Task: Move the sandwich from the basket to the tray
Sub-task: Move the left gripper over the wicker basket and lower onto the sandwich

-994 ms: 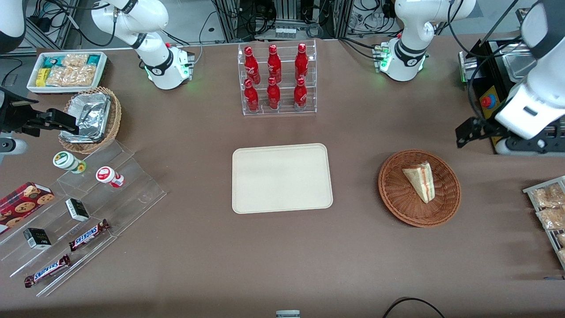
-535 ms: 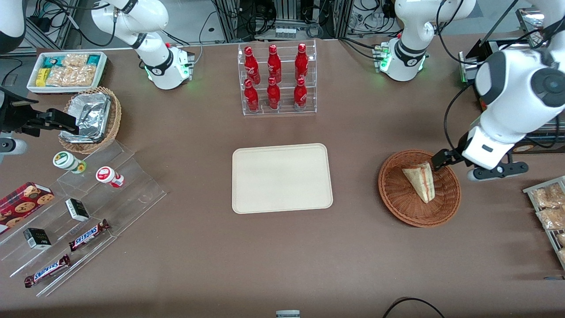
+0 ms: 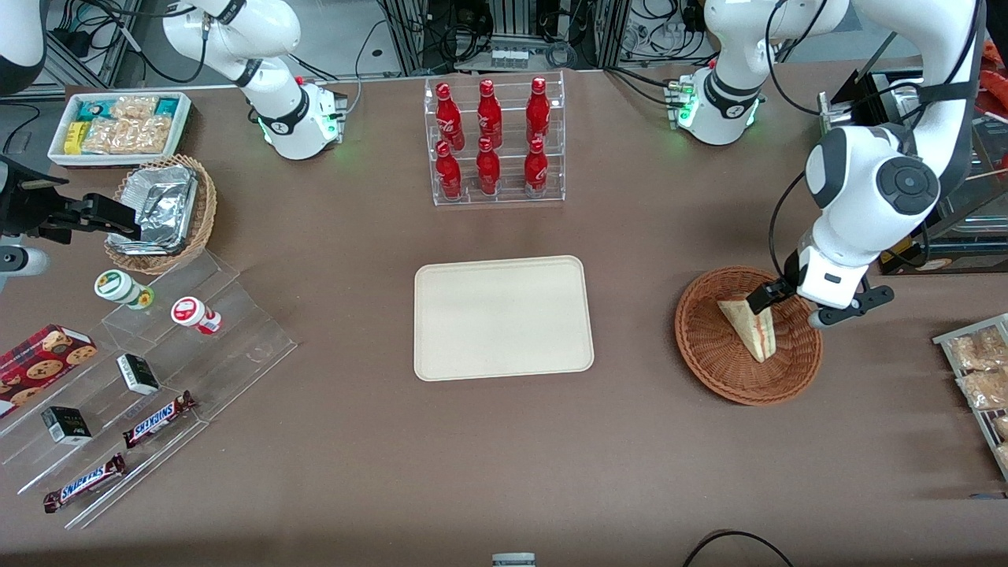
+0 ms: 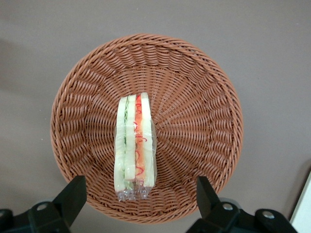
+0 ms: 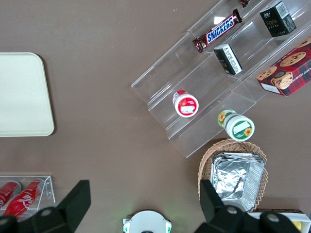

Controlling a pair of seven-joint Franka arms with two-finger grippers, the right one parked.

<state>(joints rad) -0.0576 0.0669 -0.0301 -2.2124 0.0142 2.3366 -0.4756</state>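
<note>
The sandwich (image 3: 752, 324) is a pale wedge with red and green stripes, lying in the round brown wicker basket (image 3: 709, 370) toward the working arm's end of the table. My left gripper (image 3: 791, 309) hovers over the part of the basket farthest from the front camera, still well above the sandwich's wide end. In the left wrist view the gripper (image 4: 139, 196) is open, its two black fingers (image 4: 73, 194) spread wider than the sandwich (image 4: 135, 141) and not touching it, with the basket (image 4: 194, 97) below. The cream tray (image 3: 502, 316) lies bare at the table's middle.
A clear rack of red bottles (image 3: 492, 142) stands farther from the camera than the tray. A wire rack of snack packets (image 3: 980, 378) sits at the working arm's table edge beside the basket. Acrylic steps with snacks (image 3: 157, 370), a foil-filled tan basket (image 3: 161, 213) and a white bin (image 3: 118, 126) lie toward the parked arm's end.
The left arm has come down over the basket, the gripper still well above the sandwich. The sandwich has not moved.
</note>
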